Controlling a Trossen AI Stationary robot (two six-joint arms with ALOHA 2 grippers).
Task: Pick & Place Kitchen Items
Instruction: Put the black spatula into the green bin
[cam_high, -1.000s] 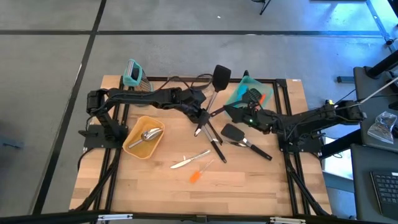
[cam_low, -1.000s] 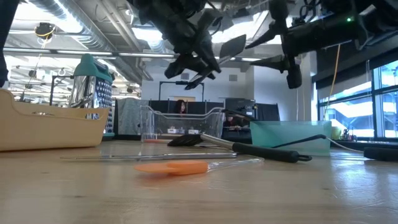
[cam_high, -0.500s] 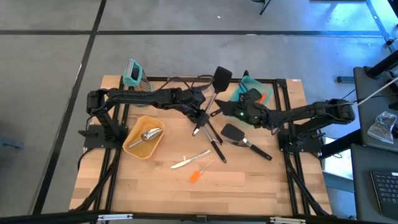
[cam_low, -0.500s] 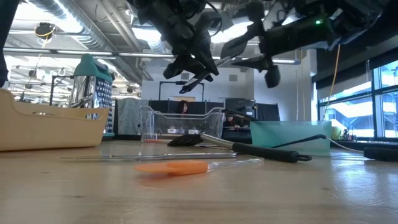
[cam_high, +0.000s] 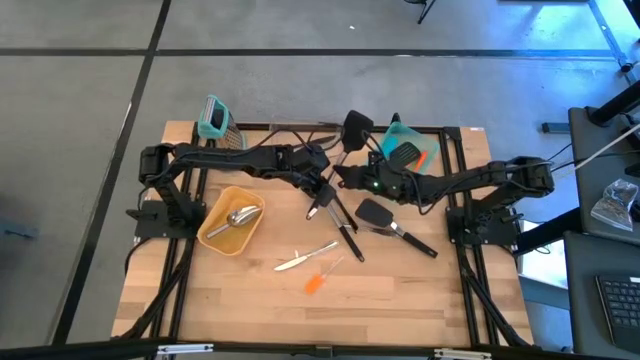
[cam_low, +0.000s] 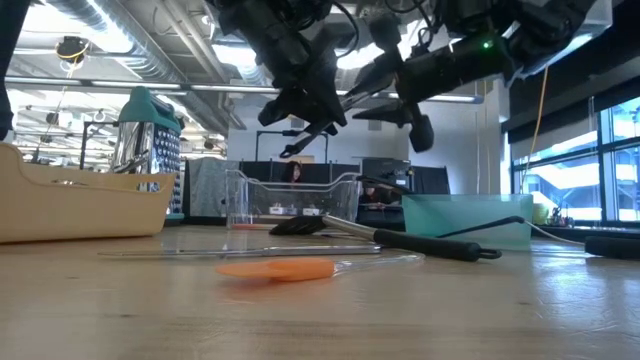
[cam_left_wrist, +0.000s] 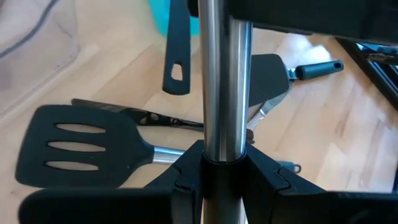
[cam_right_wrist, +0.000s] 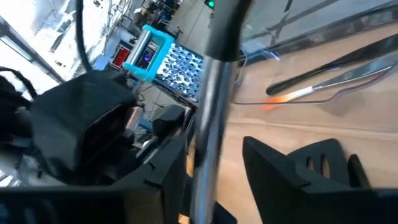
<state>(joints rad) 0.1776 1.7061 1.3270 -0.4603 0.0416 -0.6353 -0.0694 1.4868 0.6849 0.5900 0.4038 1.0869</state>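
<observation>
From above, both arms meet over the middle of the wooden tabletop (cam_high: 400, 290). The left pincer (cam_high: 322, 190) is clamped on the metal shaft of a black unslotted turner (cam_high: 356, 127), whose blade points toward the far edge. The right pincer (cam_high: 345, 175) reaches in from the right to the same shaft, just beside the left one.

The left wrist view shows the grip plainly: the turner's steel shaft (cam_left_wrist: 222, 81) runs between the left arm's two dark fingers (cam_left_wrist: 186, 177), which press it from both sides. The right wrist view shows the same shaft (cam_right_wrist: 208, 118) standing between that arm's fingers (cam_right_wrist: 168, 158), but whether they touch it I cannot tell.

The low view shows what the overhead one cannot: the held turner (cam_low: 385, 70) hangs well above the tabletop, both pincers high in the air.

On the tabletop lie a black slotted turner (cam_high: 378, 213), an orange spatula (cam_high: 316, 281), and a thin metal piece (cam_high: 303, 257). A silver scoop (cam_high: 238, 217) rests in the tan bowl (cam_high: 212, 234). A teal tray (cam_high: 382, 156) at the far right holds another black turner (cam_high: 406, 152). A teal-topped grater (cam_high: 216, 122) stands at the far left corner.
</observation>
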